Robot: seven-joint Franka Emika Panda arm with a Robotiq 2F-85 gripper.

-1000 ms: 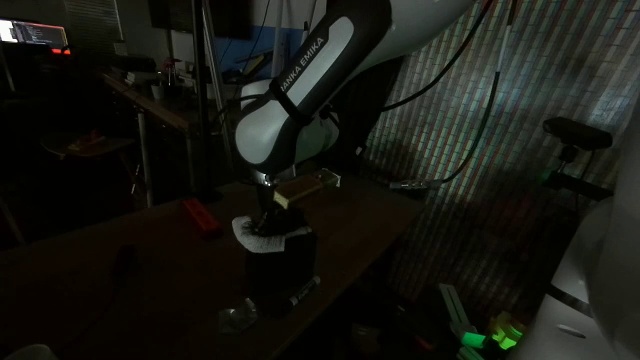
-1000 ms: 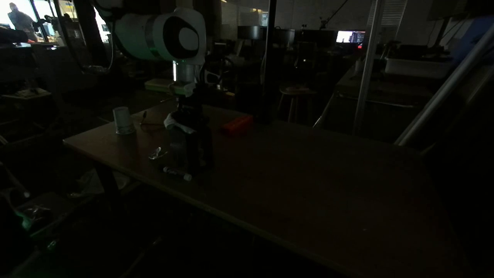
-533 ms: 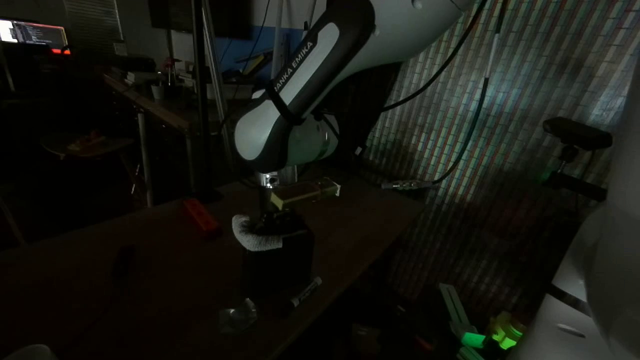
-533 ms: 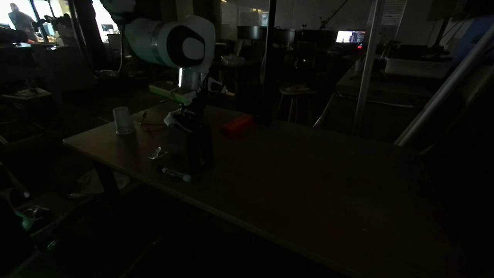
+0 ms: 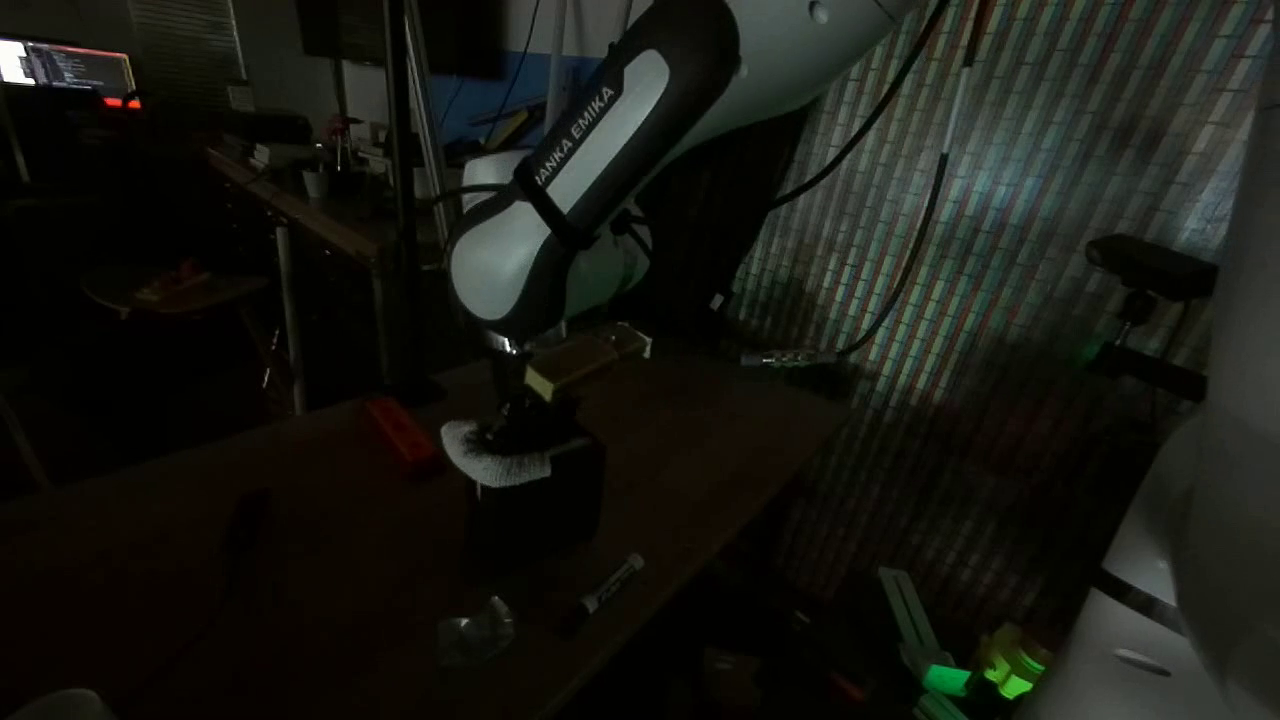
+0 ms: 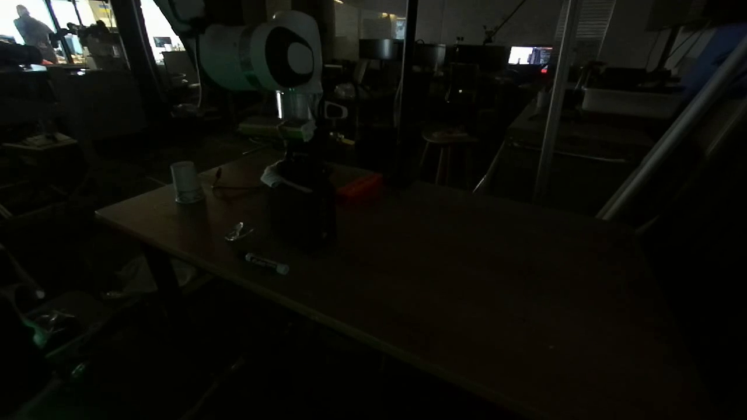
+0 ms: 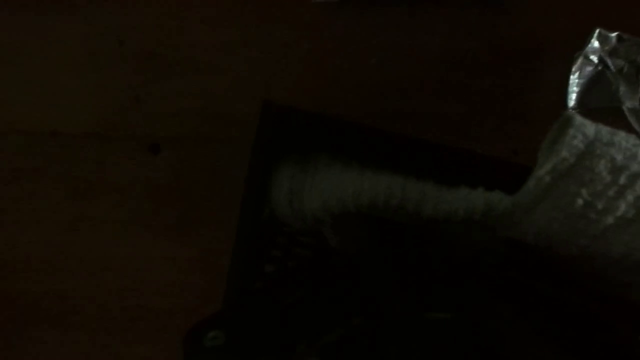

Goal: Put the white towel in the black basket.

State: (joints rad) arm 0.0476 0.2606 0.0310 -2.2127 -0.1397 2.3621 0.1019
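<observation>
In this gloom the ribbed, fuzzy white towel [image 5: 503,470] stands out, draped at the mouth of the black, boxy basket [image 5: 540,515]: part bends out over the rim, and the wrist view shows a pleated band just inside the wall, widening into a coarse-textured flap toward three o'clock. The black, jointed tool [image 5: 528,425] reaches down to the basket's mouth from twelve o'clock, its fingertips shut but lost in shadow, so I cannot tell whether it has hold of the cloth. Just above it is a yellowish, rectangular block [image 5: 575,368]. Taking the basket as the dial's centre in an exterior view, a crumpled piece of shiny, clear film [image 5: 477,635] lies at seven o'clock, a slim, cylindrical marker [image 5: 612,585] between four and five, and a long red block [image 5: 400,432] at ten, all on the brown wooden tabletop [image 6: 496,291]. By the same reckoning in an exterior view, a pale, tapered cup [image 6: 188,182] stands between nine and ten.
</observation>
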